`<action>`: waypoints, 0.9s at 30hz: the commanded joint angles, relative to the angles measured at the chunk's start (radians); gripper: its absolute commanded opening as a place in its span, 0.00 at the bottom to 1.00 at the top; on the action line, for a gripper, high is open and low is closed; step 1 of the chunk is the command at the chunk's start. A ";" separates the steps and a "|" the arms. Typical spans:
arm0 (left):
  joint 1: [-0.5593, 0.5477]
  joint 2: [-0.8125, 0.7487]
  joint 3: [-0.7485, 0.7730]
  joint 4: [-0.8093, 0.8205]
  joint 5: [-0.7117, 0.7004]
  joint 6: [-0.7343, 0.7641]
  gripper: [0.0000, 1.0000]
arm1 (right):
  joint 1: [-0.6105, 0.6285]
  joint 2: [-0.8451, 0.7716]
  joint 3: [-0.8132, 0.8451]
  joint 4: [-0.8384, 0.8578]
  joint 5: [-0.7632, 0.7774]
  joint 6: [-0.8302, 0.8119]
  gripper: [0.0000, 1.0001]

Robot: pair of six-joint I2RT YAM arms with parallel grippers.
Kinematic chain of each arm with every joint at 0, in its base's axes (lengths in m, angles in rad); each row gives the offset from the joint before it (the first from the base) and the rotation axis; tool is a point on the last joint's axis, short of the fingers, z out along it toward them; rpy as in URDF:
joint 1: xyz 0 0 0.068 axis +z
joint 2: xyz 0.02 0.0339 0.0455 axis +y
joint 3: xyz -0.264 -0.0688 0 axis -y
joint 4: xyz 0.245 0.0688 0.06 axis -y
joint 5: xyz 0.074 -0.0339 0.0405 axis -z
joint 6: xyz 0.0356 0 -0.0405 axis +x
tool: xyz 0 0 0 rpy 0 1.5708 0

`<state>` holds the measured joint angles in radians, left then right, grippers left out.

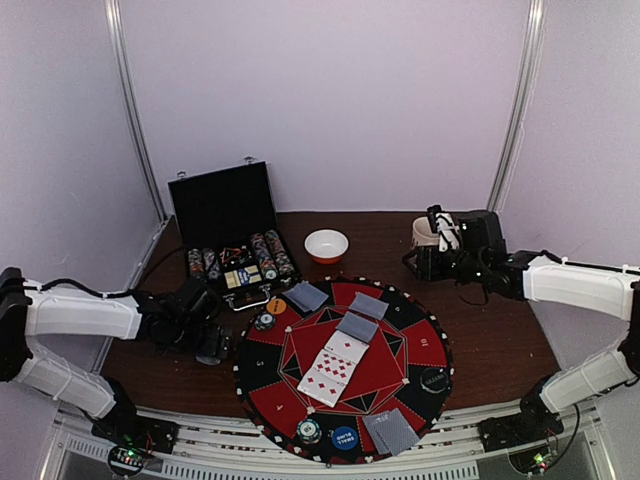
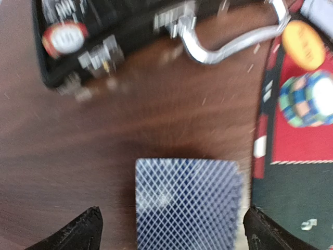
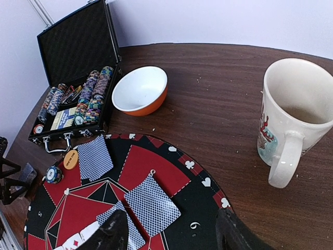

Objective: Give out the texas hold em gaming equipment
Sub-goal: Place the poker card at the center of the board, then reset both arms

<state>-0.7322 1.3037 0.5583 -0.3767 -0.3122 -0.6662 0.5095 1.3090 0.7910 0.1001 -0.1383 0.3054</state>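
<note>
Texas hold em gaming equipment is spread mostly over the round mat [image 1: 262, 385]: grey-blue cards [image 1: 368, 305] lie face down, a row of face-up cards [image 1: 335, 368] with red pips sits at the centre, and chips [image 1: 309, 431] sit near the rim. One more face-down card [image 2: 187, 203], with a diamond-lattice back, lies off the mat on the bare table [image 2: 62, 156], just beside the mat's edge. We cannot tell whether it is one card or a thin stack. It sits between the fingers of the left gripper [image 2: 174, 232], which stand wide apart and touch nothing we can see. The right gripper [image 3: 171, 234] hovers above the mat's far side with its jaws apart and empty, near the mug [image 3: 291, 120]. We see two risks. A flat card on wood offers no edge to grip, so a regrasp may skid it, and a swing of the right arm could clip the mug.
</note>
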 commanded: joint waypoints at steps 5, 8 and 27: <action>0.007 -0.145 0.241 -0.123 -0.134 0.172 0.98 | -0.056 -0.071 0.138 -0.100 0.023 -0.078 0.69; 0.045 -0.175 0.307 -0.108 -0.224 0.258 0.98 | -0.122 -0.089 0.186 -0.119 0.081 -0.116 0.86; 0.502 -0.473 -0.246 0.790 -0.467 0.392 0.98 | -0.618 -0.428 -0.442 0.613 0.196 -0.147 1.00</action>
<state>-0.2363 0.8402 0.4603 0.0669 -0.6739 -0.3122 -0.1059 0.8959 0.5179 0.3840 0.0414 0.2153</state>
